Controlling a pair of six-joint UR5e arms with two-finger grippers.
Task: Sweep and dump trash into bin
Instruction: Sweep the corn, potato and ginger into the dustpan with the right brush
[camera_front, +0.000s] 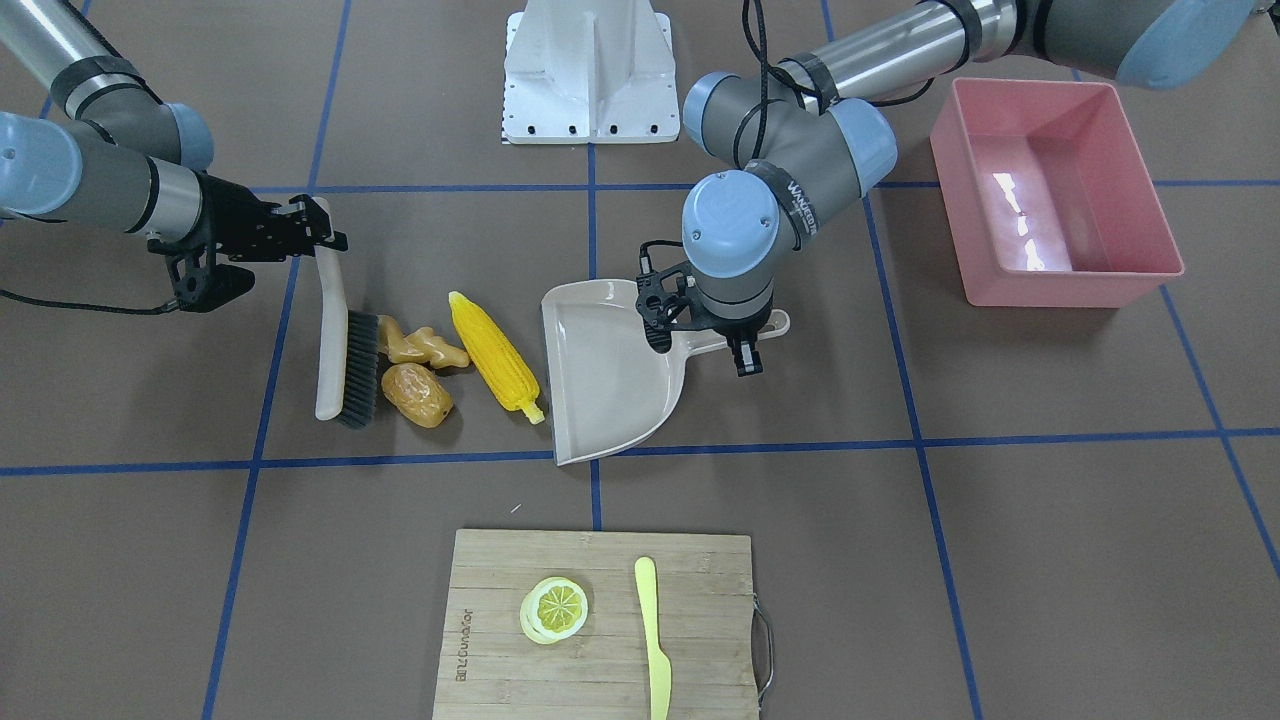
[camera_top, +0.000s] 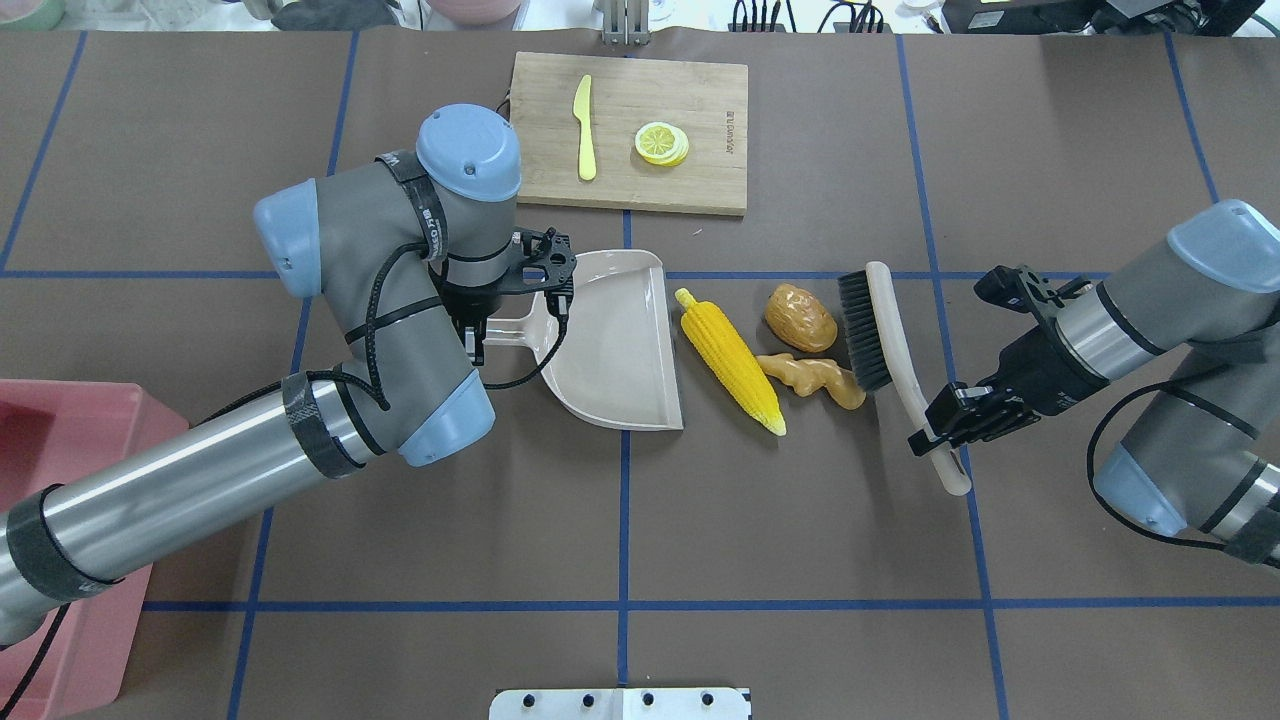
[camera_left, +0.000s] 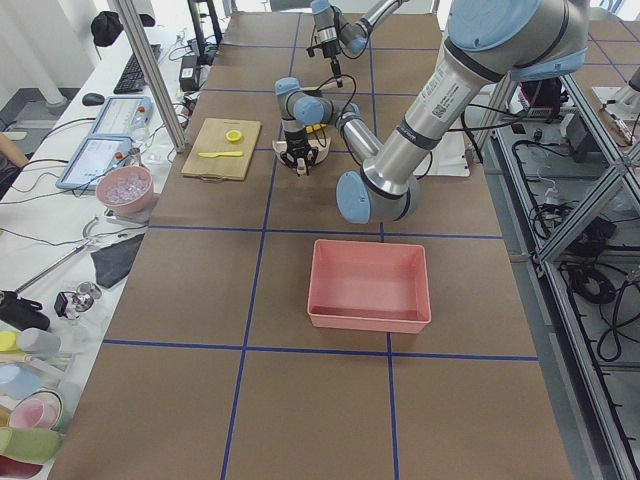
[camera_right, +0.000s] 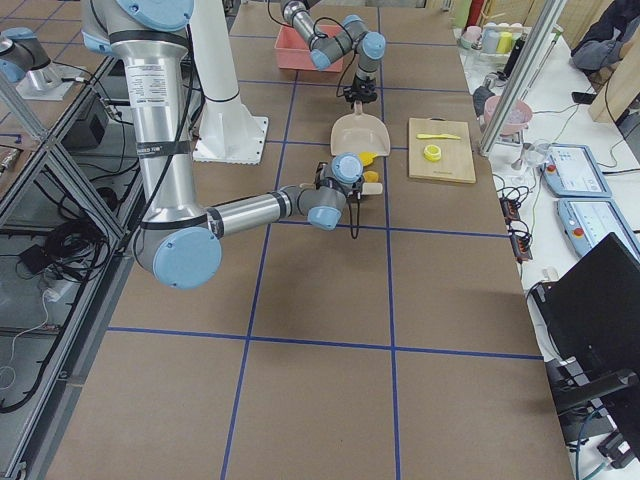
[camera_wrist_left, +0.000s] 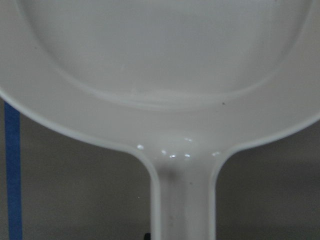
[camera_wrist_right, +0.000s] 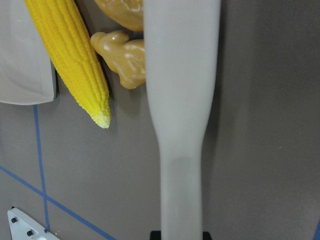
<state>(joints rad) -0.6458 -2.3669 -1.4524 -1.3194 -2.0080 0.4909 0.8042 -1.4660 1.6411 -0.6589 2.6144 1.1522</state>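
Observation:
The yellow corn cob (camera_front: 495, 358), tan ginger root (camera_front: 425, 345) and brown potato (camera_front: 417, 394) lie together on the table between the brush (camera_front: 345, 345) and the beige dustpan (camera_front: 600, 380). The brush bristles touch the ginger and the potato. My right gripper (camera_front: 322, 235) is shut on the brush handle (camera_wrist_right: 182, 125). My left gripper (camera_front: 700, 345) is shut on the dustpan handle (camera_wrist_left: 182, 200); the pan's open mouth faces the corn (camera_top: 730, 360). The pink bin (camera_front: 1050, 190) stands empty on my far left (camera_top: 60, 450).
A bamboo cutting board (camera_front: 500, 620) with a lemon slice (camera_front: 553, 609) and a pale yellow knife (camera_front: 655, 640) lies at the far side of the table. The white robot base plate (camera_front: 590, 70) sits on my side.

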